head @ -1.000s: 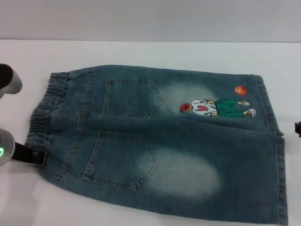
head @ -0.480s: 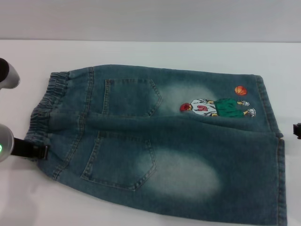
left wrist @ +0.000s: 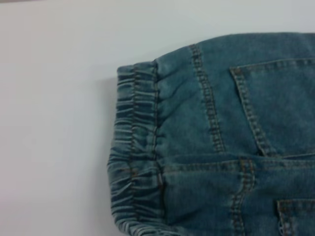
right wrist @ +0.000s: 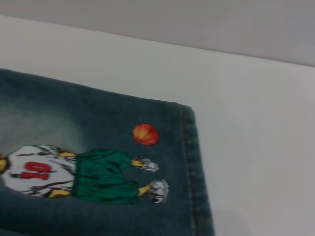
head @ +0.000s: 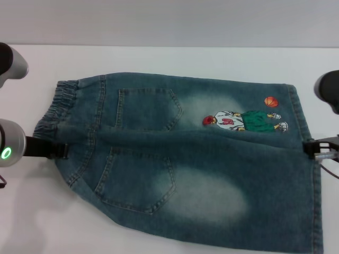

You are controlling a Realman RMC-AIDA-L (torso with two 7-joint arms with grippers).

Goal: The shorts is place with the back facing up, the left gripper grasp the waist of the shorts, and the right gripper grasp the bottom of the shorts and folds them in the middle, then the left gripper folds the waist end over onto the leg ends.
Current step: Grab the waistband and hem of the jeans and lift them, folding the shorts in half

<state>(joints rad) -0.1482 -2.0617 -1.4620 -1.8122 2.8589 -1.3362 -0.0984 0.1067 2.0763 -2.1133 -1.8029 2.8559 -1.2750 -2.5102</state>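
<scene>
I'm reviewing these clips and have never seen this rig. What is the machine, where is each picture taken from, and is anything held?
It is a two-armed robot. The wide picture comes from its head camera; the two close-ups come from cameras on its wrists. On the white table lie denim shorts, back pockets up. The left gripper is at the waist of the shorts. The right gripper is at the bottom of the shorts, by the cartoon print. Whether either has a hold, I cannot tell.
</scene>
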